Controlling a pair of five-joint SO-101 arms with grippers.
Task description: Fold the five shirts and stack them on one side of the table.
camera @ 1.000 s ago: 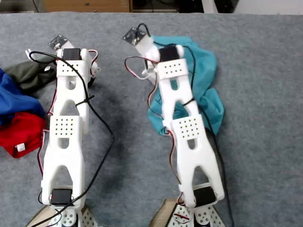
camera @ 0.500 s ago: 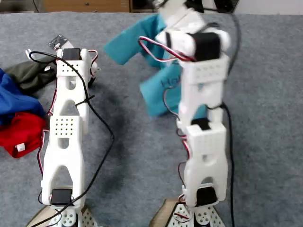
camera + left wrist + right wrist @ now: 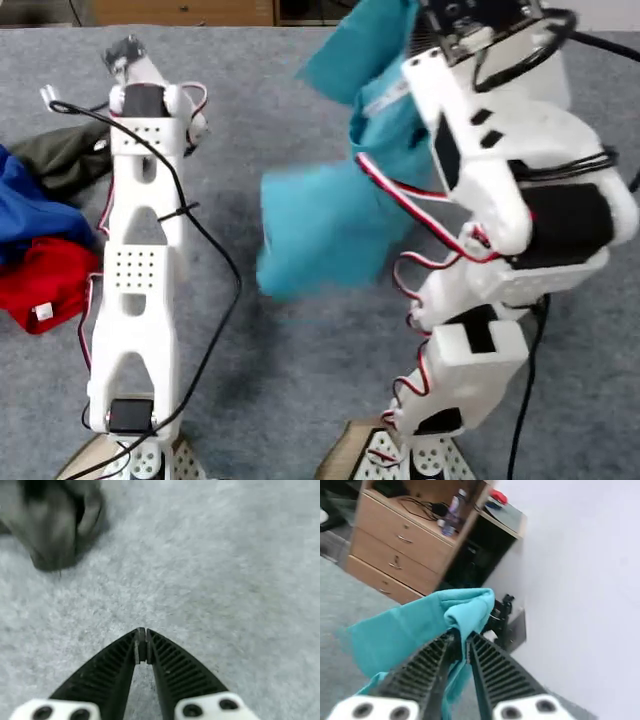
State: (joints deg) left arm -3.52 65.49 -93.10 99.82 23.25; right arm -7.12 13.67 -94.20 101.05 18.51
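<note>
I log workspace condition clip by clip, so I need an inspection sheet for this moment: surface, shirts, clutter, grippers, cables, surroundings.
Surface: grey felt table, no stains or tears visible.
Job's things: four shirts in view. The teal shirt hangs unfolded from the raised right arm. The red shirt, blue shirt and dark shirt are bunched together unfolded at the table's left edge.
Clutter: nothing seen.
Grippers: left gripper shut on nothing, low over bare felt; right gripper shut on a fold of the teal shirt.
Cables: black cable loops loosely beside the left arm; red and white wires hang along the right arm.
Surroundings: wooden drawer unit with a bottle on it, and a white wall.
</note>
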